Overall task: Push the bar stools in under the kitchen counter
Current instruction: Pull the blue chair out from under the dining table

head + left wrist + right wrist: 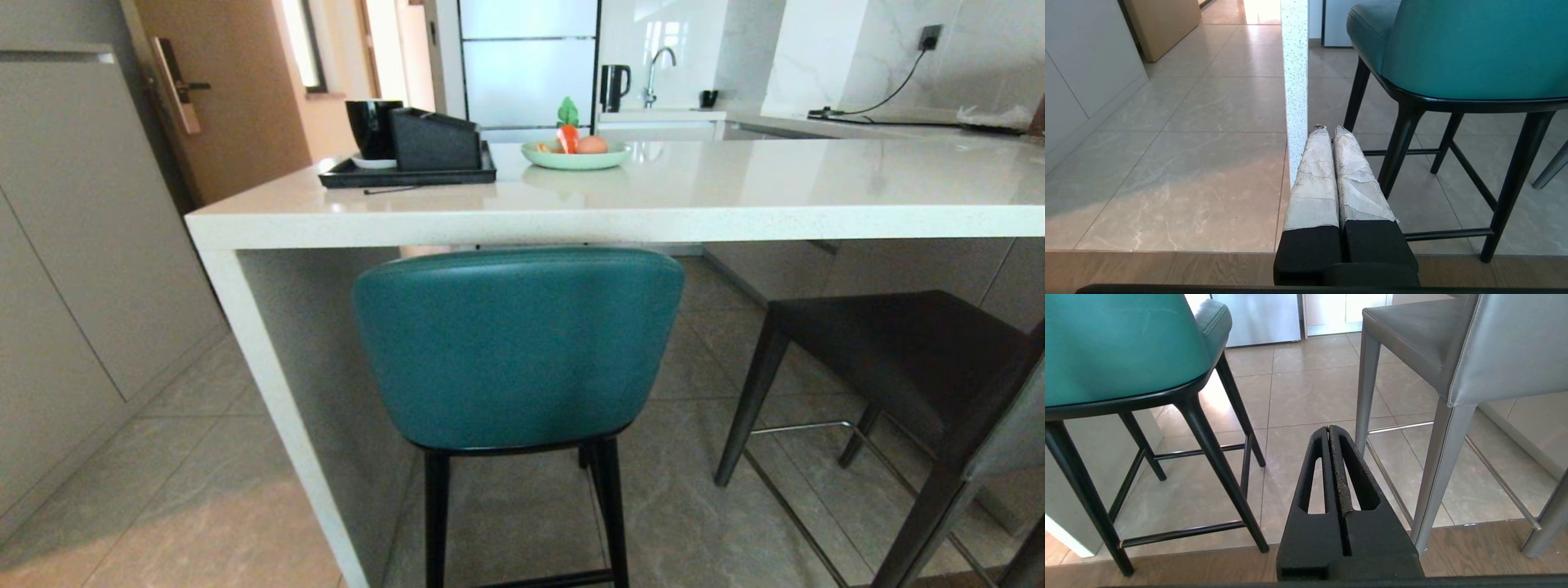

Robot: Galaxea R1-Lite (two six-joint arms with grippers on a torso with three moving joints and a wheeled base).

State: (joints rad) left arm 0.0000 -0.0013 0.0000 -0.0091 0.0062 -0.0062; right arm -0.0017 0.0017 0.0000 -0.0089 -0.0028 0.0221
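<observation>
Nearest of all, the left gripper hangs low with its taped fingers pressed together, holding nothing, by the counter's white side panel. The right gripper is low too, pinched closed on nothing, between the two stools. In the head view, the teal stool stands at 6 o'clock, its back out in front of the kitchen counter edge. The grey stool sits at 4 o'clock, turned a bit and not tucked in. Both look stiff and fairly heavy; thin legs may drag on the tiles. Pushing flat on the padded back, low down, seems safest. Farther away, a black tray and a green plate rest on top.
</observation>
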